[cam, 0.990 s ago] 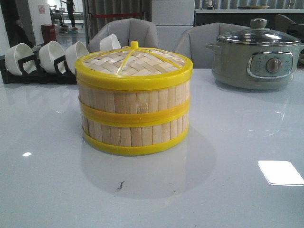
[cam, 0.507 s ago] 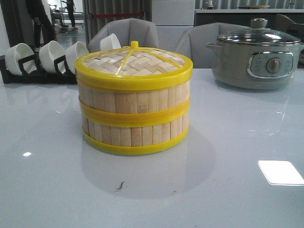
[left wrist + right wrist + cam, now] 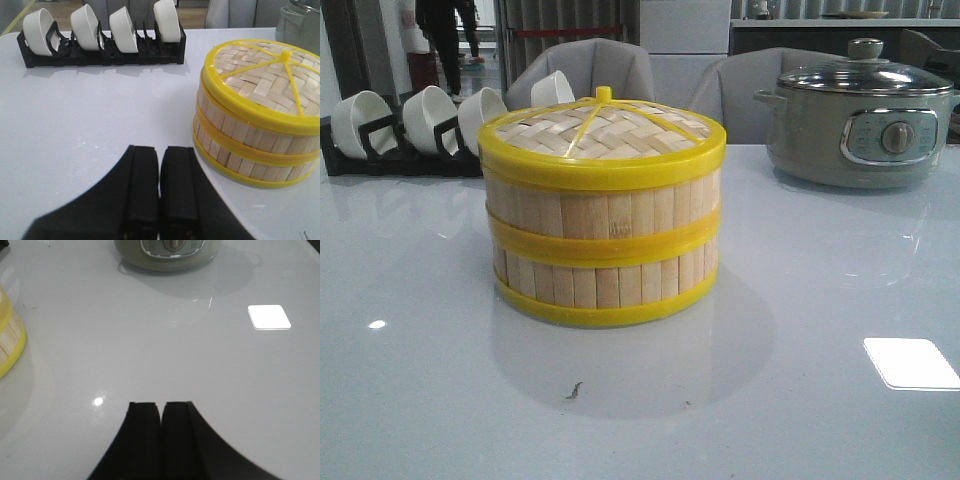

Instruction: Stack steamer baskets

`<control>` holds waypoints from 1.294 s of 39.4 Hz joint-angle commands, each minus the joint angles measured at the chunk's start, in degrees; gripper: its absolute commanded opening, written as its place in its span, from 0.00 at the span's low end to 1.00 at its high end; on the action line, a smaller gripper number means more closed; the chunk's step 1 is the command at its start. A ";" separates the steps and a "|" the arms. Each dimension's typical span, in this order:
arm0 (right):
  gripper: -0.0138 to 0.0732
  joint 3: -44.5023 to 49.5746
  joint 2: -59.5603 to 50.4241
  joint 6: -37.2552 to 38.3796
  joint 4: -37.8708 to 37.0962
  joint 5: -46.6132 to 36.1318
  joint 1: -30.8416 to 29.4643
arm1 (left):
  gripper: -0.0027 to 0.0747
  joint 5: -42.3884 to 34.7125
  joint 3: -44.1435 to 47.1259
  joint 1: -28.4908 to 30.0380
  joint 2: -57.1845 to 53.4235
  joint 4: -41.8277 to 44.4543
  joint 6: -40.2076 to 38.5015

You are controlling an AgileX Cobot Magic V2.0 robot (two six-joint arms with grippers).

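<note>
Meanwhile, the stacked steamer baskets (image 3: 255, 132) are sitting near the left gripper (image 3: 159, 185), well apart from the right gripper (image 3: 161, 432); both are staying pressed closed, holding nothing.

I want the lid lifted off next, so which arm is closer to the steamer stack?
Left, probably. The left gripper, shut and empty, sits right beside the stack, with the lid partly in view. The right gripper sees only the stack's edge.

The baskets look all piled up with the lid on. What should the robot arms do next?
Probably nothing but stay back. The two steamer baskets already sit stacked, with the lid on top. The left gripper and right gripper are shut, empty and away from the stack.
</note>
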 commanded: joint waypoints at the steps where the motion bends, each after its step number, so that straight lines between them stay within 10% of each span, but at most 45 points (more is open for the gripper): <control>1: 0.22 -1.64 -0.10 -0.15 0.33 -3.78 -0.33 | 0.15 -5.12 -1.68 -0.29 0.00 -0.55 -0.44; 51: 0.22 -1.64 -0.10 -0.15 0.33 -3.78 -0.33 | 0.15 -5.12 -1.68 -0.29 0.00 1.35 -0.30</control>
